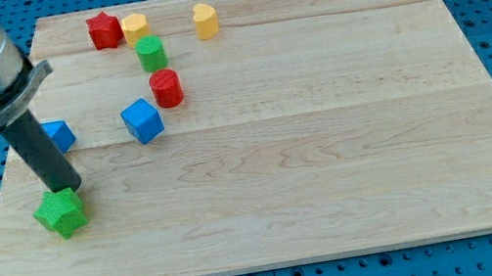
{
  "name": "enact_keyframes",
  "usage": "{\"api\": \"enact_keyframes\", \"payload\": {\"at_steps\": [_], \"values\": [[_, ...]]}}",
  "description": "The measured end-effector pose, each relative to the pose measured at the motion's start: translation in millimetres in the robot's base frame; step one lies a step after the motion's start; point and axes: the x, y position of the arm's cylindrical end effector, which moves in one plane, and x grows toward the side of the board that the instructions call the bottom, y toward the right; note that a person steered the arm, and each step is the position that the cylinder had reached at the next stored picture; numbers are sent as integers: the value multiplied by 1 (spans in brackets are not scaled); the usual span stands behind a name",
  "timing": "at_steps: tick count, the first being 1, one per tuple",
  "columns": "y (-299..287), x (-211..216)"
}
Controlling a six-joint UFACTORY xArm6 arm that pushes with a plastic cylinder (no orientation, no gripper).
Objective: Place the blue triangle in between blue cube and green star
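The blue triangle (59,136) lies at the board's left, partly hidden behind my rod. The blue cube (142,120) sits to its right. The green star (61,212) lies near the board's lower left edge. My tip (70,190) rests at the green star's upper right edge, touching or nearly touching it, below the blue triangle and left of the blue cube.
A red cylinder (166,88) and a green cylinder (151,53) stand above the blue cube. A red star (103,30), a yellow block (134,26) and a yellow heart (205,21) lie along the wooden board's (326,145) top.
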Motion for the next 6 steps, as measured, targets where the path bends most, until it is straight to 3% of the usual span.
{"api": "enact_keyframes", "payload": {"at_steps": [2,3,4,5,6], "values": [[-96,-23],[-91,-61],[-46,-85],[19,-73],[74,-7]]}}
